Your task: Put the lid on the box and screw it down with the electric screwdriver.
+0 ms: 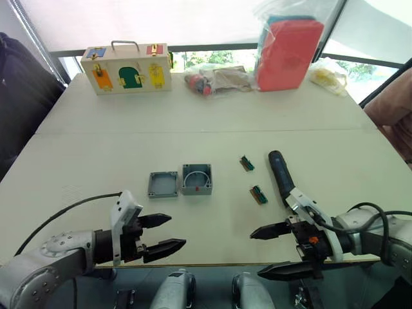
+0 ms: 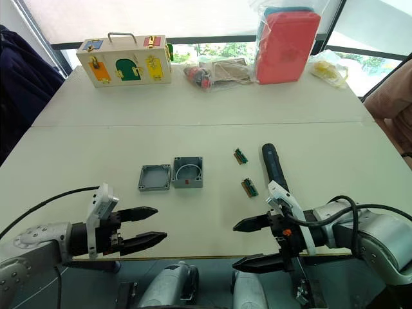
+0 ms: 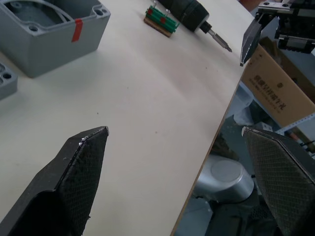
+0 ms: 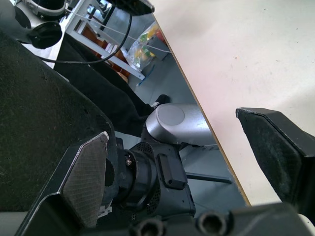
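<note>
The open grey box with a red mark on its front sits mid-table, hollow side up. The grey-blue lid lies flat beside it on its left, touching or nearly so. The dark electric screwdriver lies on the table to the right, bit end toward the near edge. My left gripper hovers open near the front edge, short of the lid. Also open, my right gripper straddles the table's front edge just beyond the screwdriver's near end. In the left wrist view I see the box and the screwdriver's bit.
Two small green pieces lie between box and screwdriver. A wooden box with coloured doors, a bagged red case and other bags line the far edge. A person's sleeve shows at the right.
</note>
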Motion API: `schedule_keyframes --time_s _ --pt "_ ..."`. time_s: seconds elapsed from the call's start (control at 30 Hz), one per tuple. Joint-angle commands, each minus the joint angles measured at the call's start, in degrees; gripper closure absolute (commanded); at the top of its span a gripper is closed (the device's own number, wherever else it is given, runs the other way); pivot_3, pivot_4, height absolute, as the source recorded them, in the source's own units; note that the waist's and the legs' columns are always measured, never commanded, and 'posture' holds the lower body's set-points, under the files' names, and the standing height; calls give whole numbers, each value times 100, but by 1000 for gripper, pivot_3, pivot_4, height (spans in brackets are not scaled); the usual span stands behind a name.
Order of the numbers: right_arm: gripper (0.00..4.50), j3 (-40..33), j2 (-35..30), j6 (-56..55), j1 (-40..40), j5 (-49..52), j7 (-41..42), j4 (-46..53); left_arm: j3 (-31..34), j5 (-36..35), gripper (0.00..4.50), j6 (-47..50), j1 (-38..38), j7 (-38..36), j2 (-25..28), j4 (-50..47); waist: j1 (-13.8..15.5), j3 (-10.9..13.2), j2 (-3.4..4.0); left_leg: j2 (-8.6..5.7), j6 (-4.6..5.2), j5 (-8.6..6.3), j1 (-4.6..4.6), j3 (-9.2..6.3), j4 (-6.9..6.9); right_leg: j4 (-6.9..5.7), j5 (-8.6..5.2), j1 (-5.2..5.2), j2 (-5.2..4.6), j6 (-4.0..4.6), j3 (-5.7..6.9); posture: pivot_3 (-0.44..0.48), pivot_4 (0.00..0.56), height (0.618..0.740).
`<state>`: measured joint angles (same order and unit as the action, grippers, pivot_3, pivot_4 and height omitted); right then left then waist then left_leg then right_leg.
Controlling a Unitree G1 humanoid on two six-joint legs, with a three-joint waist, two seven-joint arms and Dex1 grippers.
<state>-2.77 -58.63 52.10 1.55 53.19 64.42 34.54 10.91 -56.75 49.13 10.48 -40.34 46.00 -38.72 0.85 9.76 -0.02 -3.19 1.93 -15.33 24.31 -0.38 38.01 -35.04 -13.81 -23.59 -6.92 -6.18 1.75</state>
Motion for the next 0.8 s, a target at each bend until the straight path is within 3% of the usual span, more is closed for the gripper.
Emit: schedule_keyframes --time_s 0.03,0.27,0.53,0.63,0.7,0.8 --pt "0 -88 -30 -47 81 -3 -13 15 9 7 22 -87 -36 -70 0 -42 0 0 0 0 0 0 0 0 0 0 0 0 0 0 0 0 150 740" --pt "0 129 176 -244 196 -633 -566 -35 -6 -20 22 -62 -142 -151 44 20 10 0 0 0 -1 0 0 0 1 0 0 0 0 0 0 0 150 740" --pt "0 -357 404 58 370 127 -650 -193 125 -297 22 58 -639 -11 -66 339 19 0 0 0 -1 1 0 -1 2 -4 1 1 2 -1 0 0 150 740" --pt "0 -264 429 103 572 150 -664 -191 164 -149 22 -2 -819 -62 20 473 2 -1 -1 0 0 1 -1 -1 6 -5 1 3 3 -1 1 0 150 740" --pt "0 -312 601 243 738 273 -1024 -203 318 -39 22 24 -844 37 165 443 -3 0 -2 0 0 1 0 -1 5 -4 1 0 5 -1 0 0 150 740" --pt "0 -439 1037 416 1101 369 -1868 -267 354 705 22 -177 -1068 236 591 431 -12 3 -3 1 -1 1 0 -1 4 -10 1 -4 6 -2 -1 0 150 740"
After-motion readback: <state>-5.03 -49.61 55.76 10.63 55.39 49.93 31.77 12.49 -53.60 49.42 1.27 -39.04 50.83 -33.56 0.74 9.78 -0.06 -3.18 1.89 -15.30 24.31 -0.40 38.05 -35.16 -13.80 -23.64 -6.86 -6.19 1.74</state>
